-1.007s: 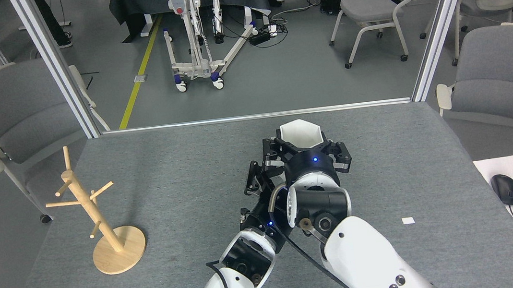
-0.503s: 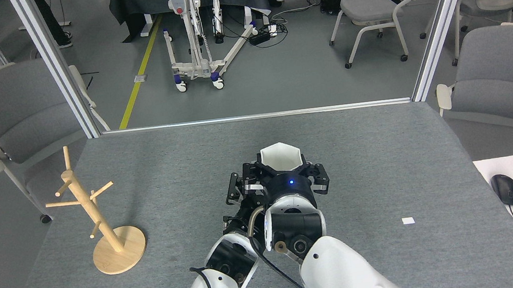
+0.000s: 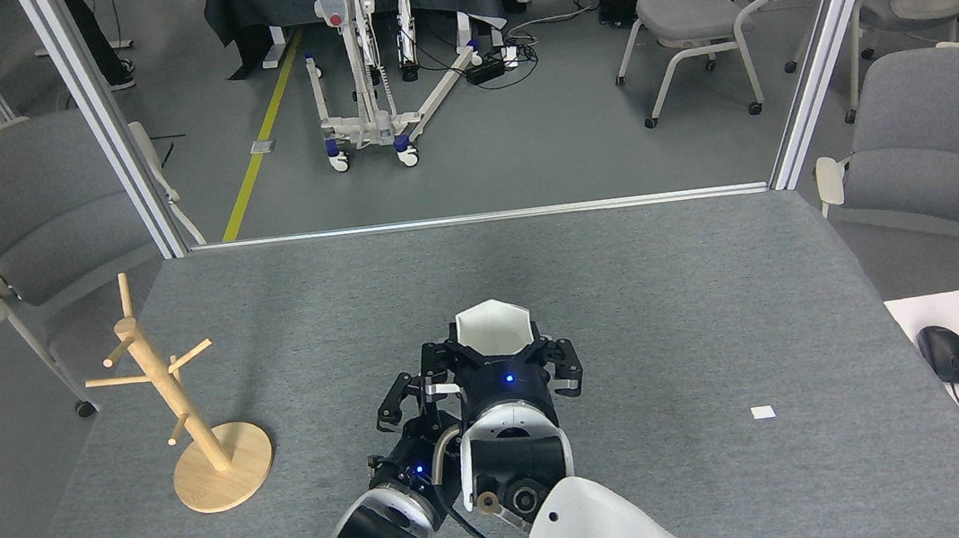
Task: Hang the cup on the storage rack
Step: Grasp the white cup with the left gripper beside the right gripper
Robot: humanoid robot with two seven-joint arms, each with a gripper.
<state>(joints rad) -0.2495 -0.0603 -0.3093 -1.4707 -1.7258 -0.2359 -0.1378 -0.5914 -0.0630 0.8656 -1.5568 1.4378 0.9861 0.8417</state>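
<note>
The bench (image 3: pixel 680 282) carries the storage rack (image 3: pixel 188 401) at its left side, upright on its round base with all pegs bare; this position matches the two earlier views. Both arms have drawn back toward the robot and shifted left across the bench over the last second, out of the far-centre area and into the near-centre. The right claw (image 3: pixel 498 353) is clamped on the cup (image 3: pixel 493 326), which sits rim-up between its fingers, clear of the rack and well apart from it. The cup has travelled with the claw, so the grip appears secure. The left claw (image 3: pixel 404 399) sits just beside and below the right one, close to its wrist; its fingers look spread and hold nothing, though part of it is hidden behind the right arm. Judgement: the carry toward the rack is under way but incomplete. The small hole in the cup is not visible, so alignment to a peg cannot be assessed.
</note>
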